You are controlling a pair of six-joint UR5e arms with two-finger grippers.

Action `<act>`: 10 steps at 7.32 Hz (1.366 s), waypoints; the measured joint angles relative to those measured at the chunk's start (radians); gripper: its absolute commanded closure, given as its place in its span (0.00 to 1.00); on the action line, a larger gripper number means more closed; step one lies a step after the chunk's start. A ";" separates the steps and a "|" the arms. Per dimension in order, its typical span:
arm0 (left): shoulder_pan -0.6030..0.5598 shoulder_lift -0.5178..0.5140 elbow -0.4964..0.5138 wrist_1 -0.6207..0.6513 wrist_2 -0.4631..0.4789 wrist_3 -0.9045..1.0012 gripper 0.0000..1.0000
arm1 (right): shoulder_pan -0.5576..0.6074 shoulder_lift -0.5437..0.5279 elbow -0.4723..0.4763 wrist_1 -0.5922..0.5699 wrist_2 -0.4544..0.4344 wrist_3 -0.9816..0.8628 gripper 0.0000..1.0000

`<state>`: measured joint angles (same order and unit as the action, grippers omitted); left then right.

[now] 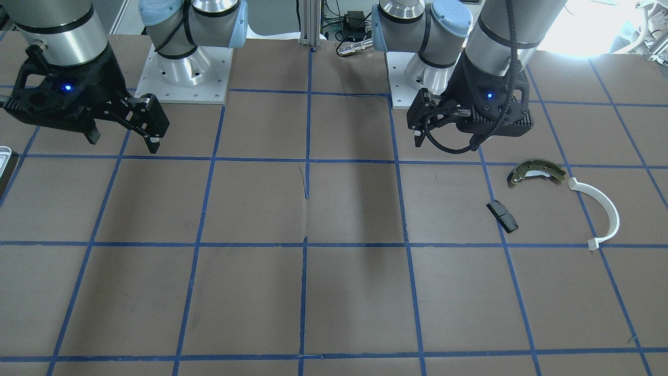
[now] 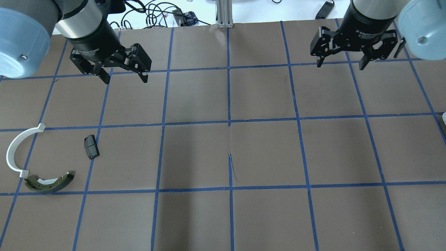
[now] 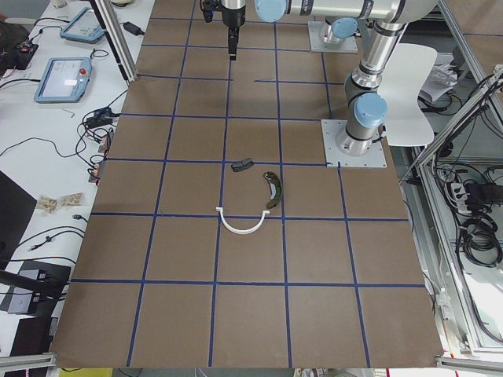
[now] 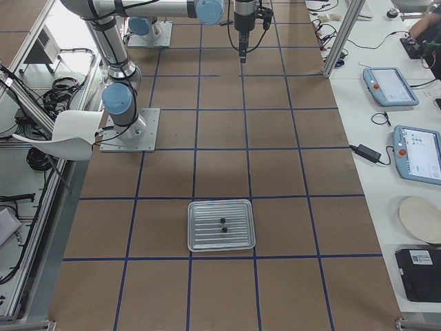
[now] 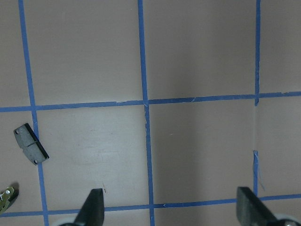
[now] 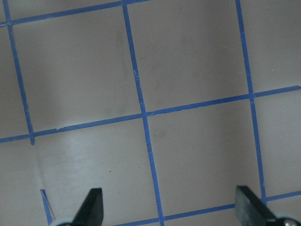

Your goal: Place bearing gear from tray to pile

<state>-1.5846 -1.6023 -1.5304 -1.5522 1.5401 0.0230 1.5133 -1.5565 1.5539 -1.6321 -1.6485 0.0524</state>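
The pale tray (image 4: 207, 243) lies on the table at the robot's right end; only its edge shows in the front view (image 1: 4, 154). Two small dark parts (image 4: 222, 224) lie in it; I cannot tell which is the bearing gear. The pile lies at the left end: an olive brake shoe (image 2: 50, 182), a white plastic arc (image 2: 14, 150) and a black block (image 2: 91, 146). My left gripper (image 2: 125, 80) is open and empty, raised above the table behind the pile. My right gripper (image 2: 340, 65) is open and empty, raised far from the tray.
Brown table marked with a blue tape grid (image 2: 229, 122). The arm bases (image 1: 182, 73) stand on metal plates at the robot's edge. An aluminium post (image 2: 223, 14) and cables are at the far edge. Tablets (image 4: 413, 152) lie on the side bench.
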 measured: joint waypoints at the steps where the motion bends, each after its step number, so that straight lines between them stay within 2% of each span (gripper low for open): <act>1: 0.000 -0.001 0.001 0.000 0.000 0.000 0.00 | -0.055 0.000 0.004 0.016 -0.017 -0.086 0.00; 3: 0.000 -0.003 0.002 0.000 0.001 -0.001 0.00 | -0.209 0.016 0.012 0.031 -0.027 -0.355 0.00; 6: 0.000 -0.004 -0.001 0.000 0.002 -0.002 0.00 | -0.517 0.112 0.018 -0.012 -0.018 -0.777 0.00; 10: 0.000 -0.001 -0.006 0.000 0.002 -0.007 0.00 | -0.784 0.333 0.018 -0.257 0.009 -1.093 0.00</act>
<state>-1.5845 -1.6036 -1.5369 -1.5524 1.5417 0.0164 0.7292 -1.2240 1.5724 -1.8891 -1.6398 -1.0410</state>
